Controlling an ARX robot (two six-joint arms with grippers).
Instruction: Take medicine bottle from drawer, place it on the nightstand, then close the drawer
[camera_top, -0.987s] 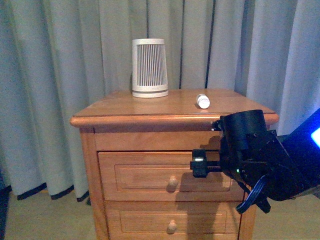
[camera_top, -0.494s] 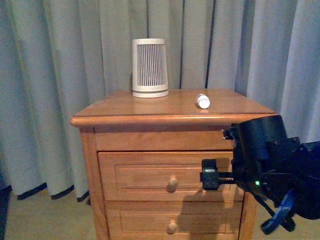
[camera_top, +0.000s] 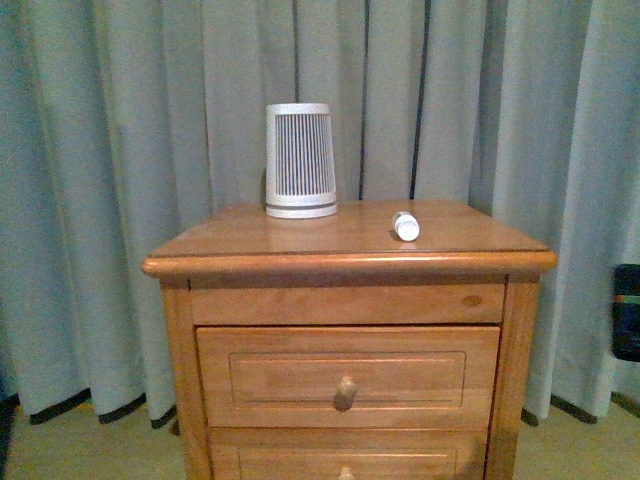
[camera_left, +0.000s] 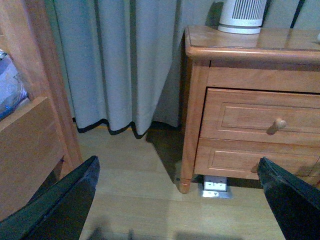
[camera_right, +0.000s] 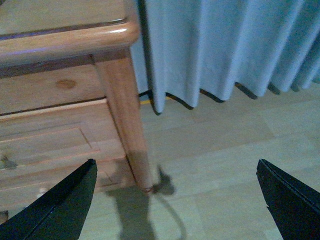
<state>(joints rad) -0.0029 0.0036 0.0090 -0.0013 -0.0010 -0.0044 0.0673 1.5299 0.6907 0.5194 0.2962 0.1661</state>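
Note:
The medicine bottle (camera_top: 405, 226), tiny and white, lies on its side on the nightstand (camera_top: 240, 240) top, to the right of the middle. The upper drawer (camera_top: 348, 378) sits flush and closed, its round knob (camera_top: 345, 386) in the centre. My left gripper (camera_left: 177, 210) is open above the floor, left of the nightstand (camera_left: 195, 100), with the drawer (camera_left: 260, 117) beyond its jaws. My right gripper (camera_right: 175, 210) is open over the floor by the nightstand's right front leg (camera_right: 127, 130). Neither holds anything. Only a dark piece of my right arm (camera_top: 626, 312) shows in the front view.
A tall white-grey ribbed device (camera_top: 300, 160) stands at the back of the top. Grey curtains (camera_top: 120, 150) hang behind. A wooden bed frame (camera_left: 30, 125) stands left of my left gripper. A metal floor socket (camera_left: 216, 186) lies under the nightstand. The lower drawer (camera_top: 345, 462) is closed.
My right arm has pulled back to the right, from in front of the upper drawer to almost out of the front view. The bottle and the drawer have not moved.

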